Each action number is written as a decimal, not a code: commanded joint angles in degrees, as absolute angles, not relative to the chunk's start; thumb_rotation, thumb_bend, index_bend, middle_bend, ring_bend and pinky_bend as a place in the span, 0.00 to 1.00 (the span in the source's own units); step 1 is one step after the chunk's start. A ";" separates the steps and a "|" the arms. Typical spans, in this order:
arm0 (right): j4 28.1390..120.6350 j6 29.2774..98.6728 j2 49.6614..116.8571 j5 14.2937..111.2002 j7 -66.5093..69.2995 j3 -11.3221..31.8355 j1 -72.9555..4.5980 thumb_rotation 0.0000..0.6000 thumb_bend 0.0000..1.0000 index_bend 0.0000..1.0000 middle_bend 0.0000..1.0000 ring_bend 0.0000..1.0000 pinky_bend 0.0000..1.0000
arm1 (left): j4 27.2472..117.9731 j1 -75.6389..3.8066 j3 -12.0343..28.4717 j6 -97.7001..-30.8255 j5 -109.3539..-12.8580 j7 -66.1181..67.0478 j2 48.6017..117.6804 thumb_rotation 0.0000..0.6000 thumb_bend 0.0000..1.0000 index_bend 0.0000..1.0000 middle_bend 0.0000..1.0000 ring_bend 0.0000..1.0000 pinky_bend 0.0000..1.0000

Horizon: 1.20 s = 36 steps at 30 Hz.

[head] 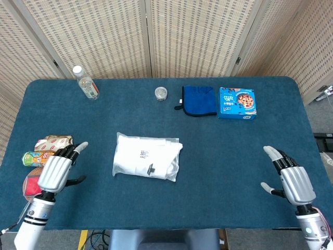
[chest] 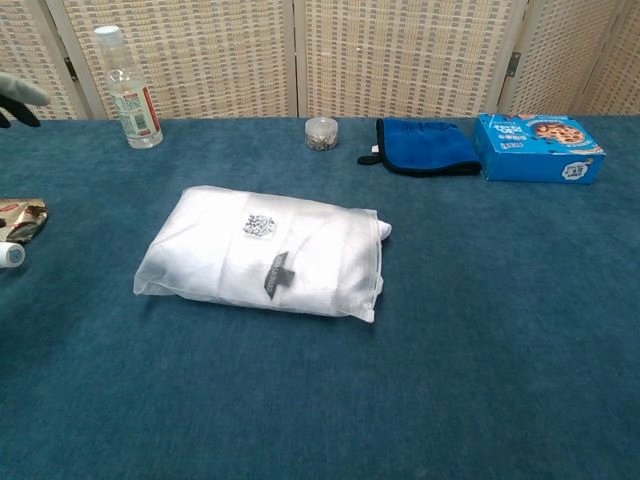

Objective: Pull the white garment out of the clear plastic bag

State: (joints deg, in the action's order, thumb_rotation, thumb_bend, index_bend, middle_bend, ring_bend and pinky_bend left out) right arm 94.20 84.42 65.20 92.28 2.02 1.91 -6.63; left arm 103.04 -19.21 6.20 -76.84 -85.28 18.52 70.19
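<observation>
A folded white garment sealed in a clear plastic bag (head: 147, 156) (chest: 265, 252) lies flat on the middle of the blue table, with a small printed label and a dark tag on top. My left hand (head: 56, 171) hovers near the front left of the table, fingers spread, holding nothing; only a fingertip (chest: 20, 92) shows at the left edge of the chest view. My right hand (head: 291, 178) hovers at the front right, fingers apart and empty. Both hands are well away from the bag.
A water bottle (head: 86, 83) stands at the back left. A small jar (head: 161, 93), a blue cloth (head: 199, 100) and a blue cookie box (head: 237, 103) line the back. Snack packets (head: 48, 146) lie by the left edge near my left hand.
</observation>
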 commanded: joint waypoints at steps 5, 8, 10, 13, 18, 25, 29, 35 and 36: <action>94.09 84.39 65.65 92.23 1.63 1.79 -6.67 1.00 0.05 0.08 0.12 0.12 0.28 | 106.12 -23.17 8.10 -72.31 -84.38 20.00 70.56 1.00 0.02 0.00 0.05 0.12 0.31; 94.07 84.49 65.65 92.23 1.54 1.73 -6.63 1.00 0.05 0.08 0.12 0.12 0.28 | 107.74 -25.64 9.32 -69.11 -82.19 23.11 70.53 1.00 0.01 0.00 0.00 0.04 0.24; 94.08 84.69 65.52 92.25 1.61 1.73 -6.55 1.00 0.05 0.08 0.12 0.12 0.28 | 108.74 -27.45 10.37 -66.89 -79.83 24.87 70.89 1.00 0.00 0.00 0.00 0.01 0.22; 94.15 85.18 65.14 92.24 1.97 1.75 -6.33 1.00 0.05 0.08 0.12 0.12 0.28 | 109.25 -30.00 11.56 -64.43 -77.14 27.57 71.95 1.00 0.00 0.00 0.00 0.00 0.19; 94.13 85.99 64.33 92.23 2.67 1.66 -5.81 1.00 0.05 0.08 0.12 0.12 0.28 | 108.82 -33.96 12.89 -61.24 -73.35 30.91 74.17 1.00 0.00 0.00 0.00 0.00 0.17; 94.11 86.18 63.62 92.11 3.07 1.48 -5.48 1.00 0.05 0.08 0.12 0.12 0.28 | 106.72 -38.93 13.70 -57.30 -66.56 34.46 77.39 1.00 0.00 0.00 0.00 0.00 0.17; 94.34 85.93 63.38 91.94 2.94 1.46 -5.51 1.00 0.05 0.08 0.12 0.12 0.28 | 104.43 -41.37 13.51 -56.00 -63.32 36.24 79.62 1.00 0.00 0.00 0.00 0.00 0.17; 94.84 85.59 63.44 92.01 2.27 1.30 -5.58 1.00 0.05 0.08 0.12 0.12 0.28 | 101.04 -44.17 13.01 -54.38 -58.20 37.45 81.67 1.00 0.00 0.00 0.00 0.00 0.16; 94.89 85.50 63.48 91.96 2.16 1.30 -5.60 1.00 0.05 0.08 0.12 0.12 0.28 | 100.63 -44.54 12.75 -54.05 -57.53 37.73 81.76 1.00 0.00 0.00 0.00 0.00 0.16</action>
